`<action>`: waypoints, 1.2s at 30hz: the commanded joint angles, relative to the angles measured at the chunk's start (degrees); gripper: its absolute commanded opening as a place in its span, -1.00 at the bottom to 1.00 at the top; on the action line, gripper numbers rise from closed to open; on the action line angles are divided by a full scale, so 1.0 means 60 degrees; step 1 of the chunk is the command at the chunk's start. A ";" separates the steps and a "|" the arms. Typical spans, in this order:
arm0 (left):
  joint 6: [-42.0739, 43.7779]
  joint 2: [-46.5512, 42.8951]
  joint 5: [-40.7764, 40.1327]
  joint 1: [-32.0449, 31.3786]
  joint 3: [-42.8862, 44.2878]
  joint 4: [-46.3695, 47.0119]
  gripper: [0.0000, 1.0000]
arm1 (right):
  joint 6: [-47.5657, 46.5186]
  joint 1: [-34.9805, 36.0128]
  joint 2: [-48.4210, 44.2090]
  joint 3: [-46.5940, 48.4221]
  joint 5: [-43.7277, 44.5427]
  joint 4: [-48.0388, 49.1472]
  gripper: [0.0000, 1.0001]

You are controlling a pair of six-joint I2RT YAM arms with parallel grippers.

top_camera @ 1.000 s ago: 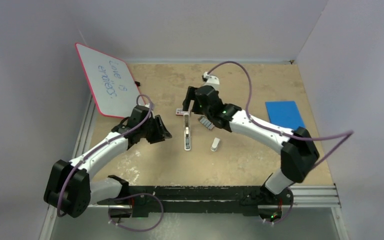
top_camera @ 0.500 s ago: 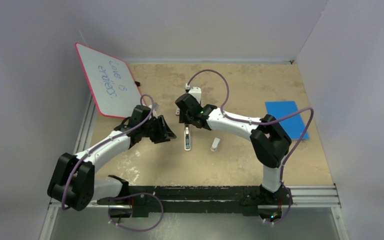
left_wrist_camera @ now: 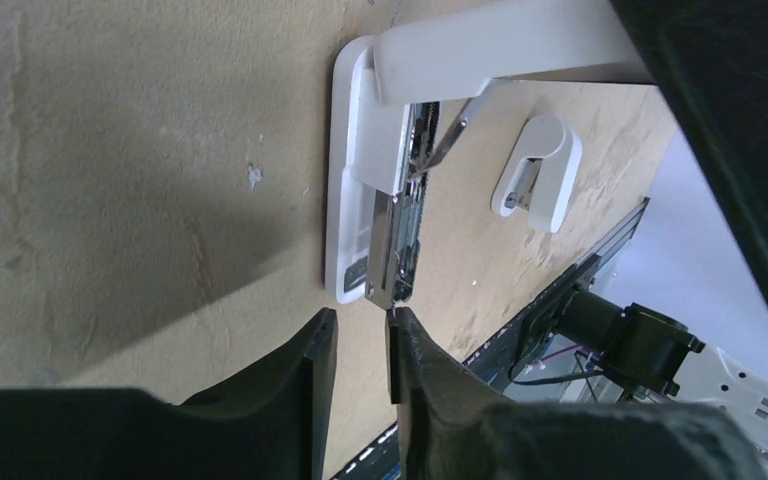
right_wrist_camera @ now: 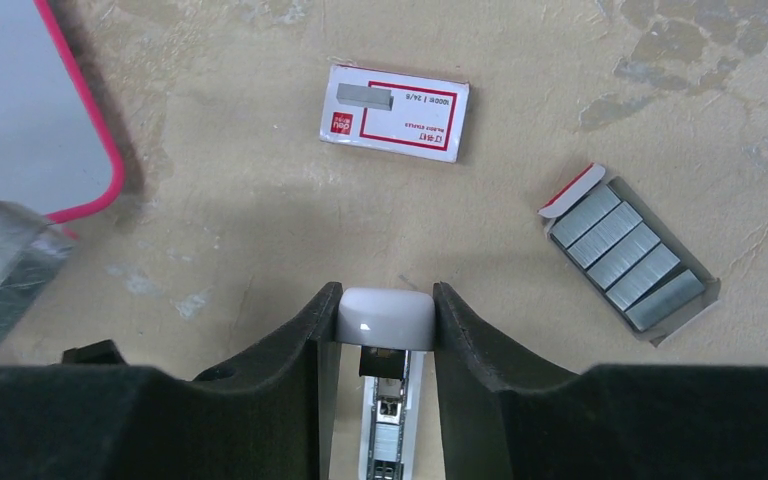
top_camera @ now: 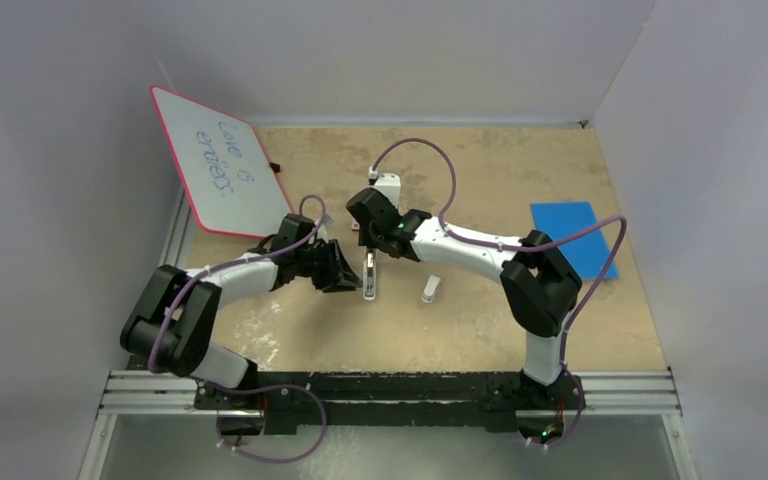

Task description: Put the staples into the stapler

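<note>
The white stapler (top_camera: 370,279) lies open in the middle of the table. My right gripper (right_wrist_camera: 387,292) is shut on the rounded end of its raised top cover (right_wrist_camera: 385,318), and the metal magazine (right_wrist_camera: 384,440) shows below. Grey ribbed staples (right_wrist_camera: 625,255) lie in an open tray to the right of that gripper. In the top view the right arm hides them. My left gripper (left_wrist_camera: 362,318) sits at the near tip of the stapler's magazine (left_wrist_camera: 392,285). Its jaws stand a narrow gap apart with nothing between them, and the right fingertip (left_wrist_camera: 400,325) almost touches the metal tip.
A red-and-white box (right_wrist_camera: 397,112) lies beyond the stapler. A small white piece (top_camera: 430,290) rests right of the stapler. A red-rimmed whiteboard (top_camera: 222,160) leans at the back left. A blue pad (top_camera: 570,232) lies at the right. Walls enclose the table.
My right gripper came down and closed on the stapler's top cover. My left gripper moved right to the stapler's near tip and its jaws narrowed.
</note>
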 commanded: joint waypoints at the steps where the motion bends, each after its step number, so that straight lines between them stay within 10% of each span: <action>1: -0.0124 0.0521 0.0238 -0.0244 -0.0051 0.1054 -0.60 | -0.0113 0.0083 -0.0375 0.0102 0.0062 0.0392 -0.38; 36: -0.0652 0.2388 -0.1222 -0.0993 -0.0237 0.1375 -0.93 | 0.1995 0.1981 -0.1247 -0.1608 0.0934 0.0041 -0.56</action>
